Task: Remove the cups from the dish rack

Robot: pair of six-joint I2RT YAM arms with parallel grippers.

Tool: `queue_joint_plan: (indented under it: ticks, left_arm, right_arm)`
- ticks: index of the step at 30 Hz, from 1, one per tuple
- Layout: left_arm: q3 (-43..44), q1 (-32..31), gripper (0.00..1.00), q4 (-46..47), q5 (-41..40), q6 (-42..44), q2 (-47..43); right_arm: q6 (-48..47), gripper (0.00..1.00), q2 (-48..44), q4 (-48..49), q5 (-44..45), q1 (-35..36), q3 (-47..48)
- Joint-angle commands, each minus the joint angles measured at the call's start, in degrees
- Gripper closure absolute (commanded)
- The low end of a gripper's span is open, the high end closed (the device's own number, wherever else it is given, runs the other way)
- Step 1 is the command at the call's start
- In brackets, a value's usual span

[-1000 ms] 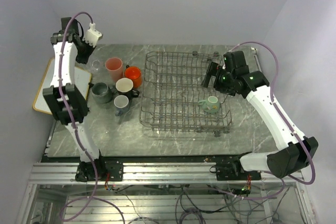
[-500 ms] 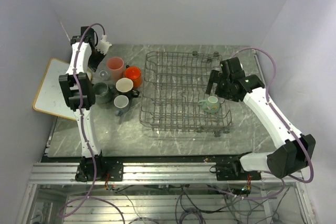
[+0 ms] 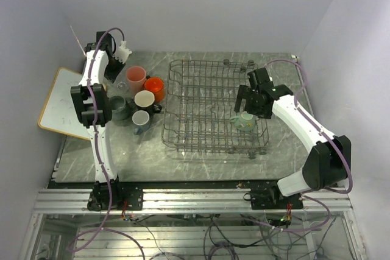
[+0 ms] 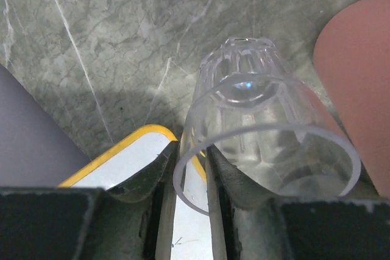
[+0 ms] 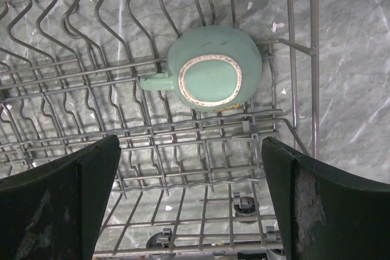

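The left pincer (image 4: 189,150) is at the upper left of the overhead view, its two fingers a little apart and straddling the near wall of the clear glass (image 4: 262,111): one finger is outside the rim and the other shows through the glass inside it, with a sliver of gap, so the wall is not clamped. The glass has its base toward the marbled bench (image 3: 183,162) and its mouth toward the wrist camera, just beside the pink tumbler (image 3: 135,78) and near a corner of the white board (image 3: 61,105). Left of centre, the orange mug (image 3: 155,87), the black mug (image 3: 145,100), a grey mug (image 3: 117,108) and a second grey mug (image 3: 141,120) cluster on the bench, outside the dish rack (image 3: 213,148). The right pincer (image 5: 190,144) hangs wide open and empty over the lower right part of the rack, where the mint-green mug (image 5: 213,68) lies on the wires, handle toward the left of the wrist frame, a pale ring facing the camera
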Motion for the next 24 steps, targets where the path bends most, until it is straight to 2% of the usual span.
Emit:
queue_joint_plan:
  ticks: [1, 2, 8, 17, 24]
  left_arm:
    - [1.6, 1.0, 0.62, 1.0, -0.3, 0.9, 1.8]
    - [2.0, 1.2, 0.58, 1.1, -0.5, 0.8, 2.0]
    - [3.6, 2.4, 0.16, 3.7, -0.9, -1.2, 2.2]
    - [1.3, 2.8, 0.11, 9.0, 1.7, -3.6, -4.1]
    - [-2.5, 4.0, 0.08, 13.7, 1.0, -4.7, -15.2]
  right_arm:
    - [-0.9, 0.0, 1.1, 2.4, 0.3, -0.7, -0.3]
    - [-1.0, 0.0, 1.3, 2.6, 0.3, -0.7, -0.3]
    - [-1.4, 0.0, 2.1, 3.4, 1.1, -0.8, -0.8]
    - [-1.2, 0.0, 4.6, 5.1, 4.2, -0.8, -1.1]
    - [-0.4, 0.0, 8.7, 8.5, 4.3, -0.3, -1.4]
